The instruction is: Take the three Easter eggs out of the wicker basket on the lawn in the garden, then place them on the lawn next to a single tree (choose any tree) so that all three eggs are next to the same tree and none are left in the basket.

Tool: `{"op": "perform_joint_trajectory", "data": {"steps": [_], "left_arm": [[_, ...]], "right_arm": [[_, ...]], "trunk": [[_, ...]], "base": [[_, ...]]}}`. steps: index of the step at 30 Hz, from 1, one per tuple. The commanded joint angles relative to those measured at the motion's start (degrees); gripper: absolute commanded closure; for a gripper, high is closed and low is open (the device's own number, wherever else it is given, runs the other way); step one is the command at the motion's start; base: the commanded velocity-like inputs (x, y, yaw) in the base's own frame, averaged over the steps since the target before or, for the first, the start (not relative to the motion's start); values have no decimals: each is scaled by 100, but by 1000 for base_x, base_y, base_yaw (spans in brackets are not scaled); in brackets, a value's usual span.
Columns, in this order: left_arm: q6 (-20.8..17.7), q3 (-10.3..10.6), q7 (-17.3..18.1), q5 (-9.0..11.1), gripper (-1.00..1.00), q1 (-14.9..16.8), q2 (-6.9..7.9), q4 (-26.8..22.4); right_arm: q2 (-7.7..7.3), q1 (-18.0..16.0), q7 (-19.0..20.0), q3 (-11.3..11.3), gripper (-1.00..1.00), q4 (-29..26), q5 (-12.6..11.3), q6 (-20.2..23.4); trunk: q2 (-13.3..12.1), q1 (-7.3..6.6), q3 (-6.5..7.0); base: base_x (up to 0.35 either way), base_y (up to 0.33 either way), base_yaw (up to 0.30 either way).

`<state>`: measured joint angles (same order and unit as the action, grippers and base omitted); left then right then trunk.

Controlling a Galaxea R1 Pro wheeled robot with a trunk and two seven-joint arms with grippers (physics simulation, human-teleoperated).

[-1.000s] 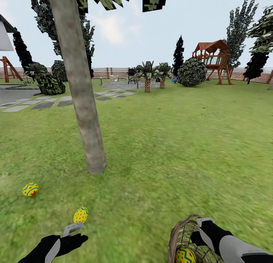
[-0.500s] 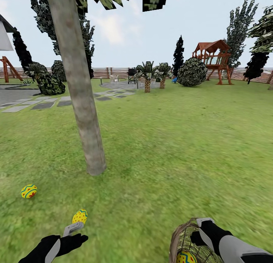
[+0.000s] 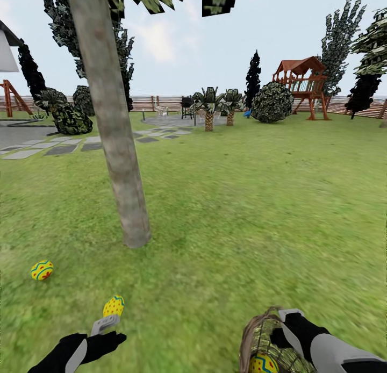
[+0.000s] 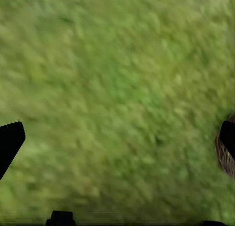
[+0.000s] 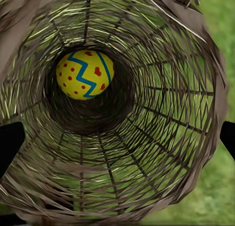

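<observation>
With two eggs [image 3: 42, 270] [image 3: 114, 306] on the lawn [image 3: 242, 212] near the tree [image 3: 121, 163], my right gripper [image 3: 293, 330] is open over the wicker basket [image 3: 266, 343]; my spread, empty left gripper [image 3: 105, 325] should lift out the last egg [image 5: 84, 73] gently.

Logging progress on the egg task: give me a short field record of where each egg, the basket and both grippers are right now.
eggs on lawn: two, egg near the trunk and egg by the left gripper
egg in basket: one
wicker basket: under the open right gripper
left gripper: above grass, jaws open, empty
tree: trunk beyond both loose eggs
remaining: last egg not yet out
</observation>
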<state>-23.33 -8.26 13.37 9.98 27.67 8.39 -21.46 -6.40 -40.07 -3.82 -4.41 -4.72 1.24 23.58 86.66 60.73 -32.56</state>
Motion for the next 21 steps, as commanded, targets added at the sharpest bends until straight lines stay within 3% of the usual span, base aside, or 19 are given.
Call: {"op": "perform_joint_trajectory", "data": {"steps": [1,13,21], "left_arm": [[-50,-36,16,24,-100,2,-7,-8],[41,-22,9,-12,-100,2,-123,-2],[131,-4,-5,-30,-100,2,-161,1]], "right_arm": [[-1,-1,-2,-42,-100,-12,13,42],[-1,-1,-2,-44,-100,-12,18,42],[-1,-1,-5,-42,-100,-12,22,33]], "trunk": [[3,-2,-6],[3,-2,-6],[3,-2,-6]], "base": [[-219,0,0],[-326,-14,0],[-222,-260,217]]}}
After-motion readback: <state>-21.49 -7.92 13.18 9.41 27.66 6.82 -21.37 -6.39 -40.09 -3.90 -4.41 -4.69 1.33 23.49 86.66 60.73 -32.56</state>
